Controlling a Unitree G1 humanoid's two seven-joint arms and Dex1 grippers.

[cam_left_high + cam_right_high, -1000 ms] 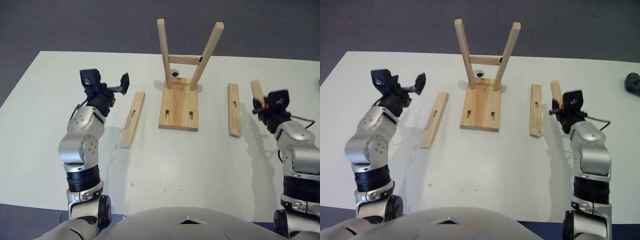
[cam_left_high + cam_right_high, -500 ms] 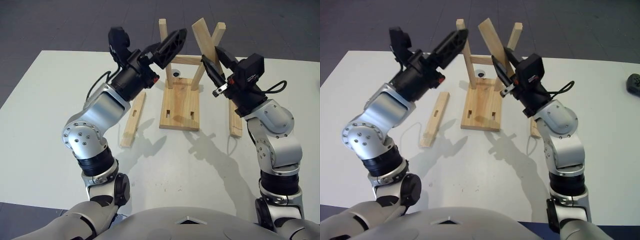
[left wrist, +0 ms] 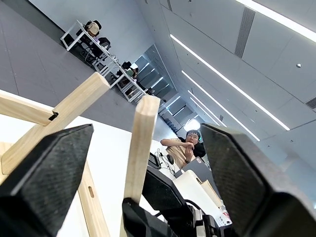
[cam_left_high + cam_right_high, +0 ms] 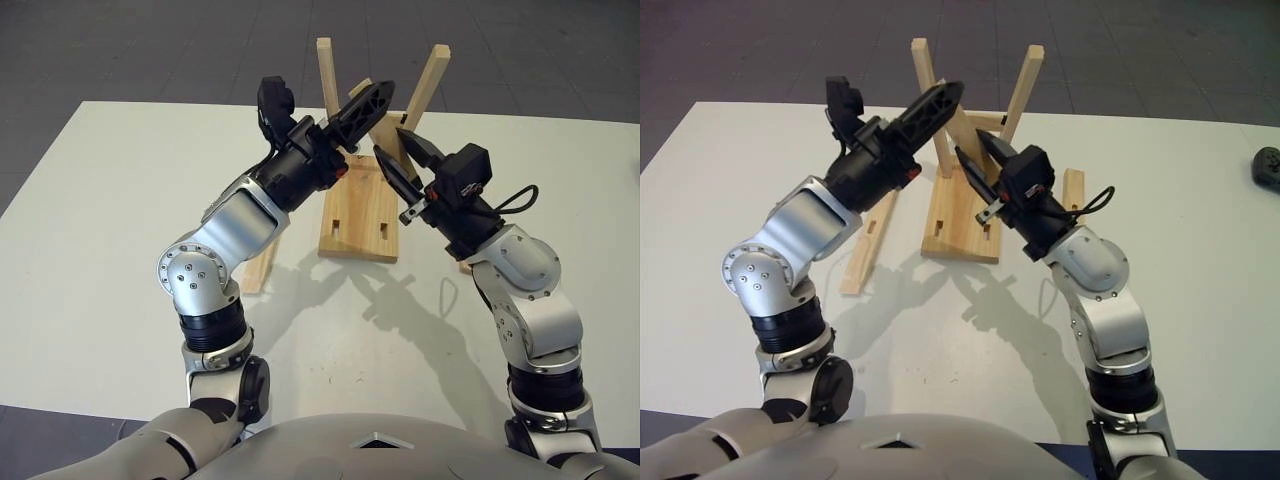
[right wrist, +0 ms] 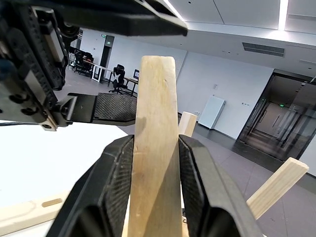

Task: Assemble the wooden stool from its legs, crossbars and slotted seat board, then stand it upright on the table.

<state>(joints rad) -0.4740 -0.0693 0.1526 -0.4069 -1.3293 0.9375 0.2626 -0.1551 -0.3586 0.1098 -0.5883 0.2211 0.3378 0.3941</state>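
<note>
Seat board (image 4: 357,225) lay flat near the middle of the white table (image 4: 90,250) with its slots facing up. From its far end a pair of legs (image 4: 326,70) stood up, leaning apart toward their tops and joined by a crossbar (image 3: 22,109). The right gripper (image 5: 154,143) was raised over the far part of the board, its two black fingers (image 5: 116,173) pressed against opposite faces of a wooden bar (image 5: 157,89) and pinching it firmly. The bar stood tilted, its top leaning toward the robot's left, in front of the crossbar and between the standing legs. Whether its lower end touched the board could not be told. The left gripper (image 3: 147,133) hung close by at the bar's upper end with its fingers spread wide, one on each side of the wood, and a gap showed on both sides. A loose leg (image 4: 866,250) with a slot in it lay flat on the table to the left of the board, partly covered by the left arm. Another spare leg (image 4: 1072,188) lay to the right of the board, mostly behind the right arm. A small dark object (image 4: 1267,166) sat at the table's right edge.
</note>
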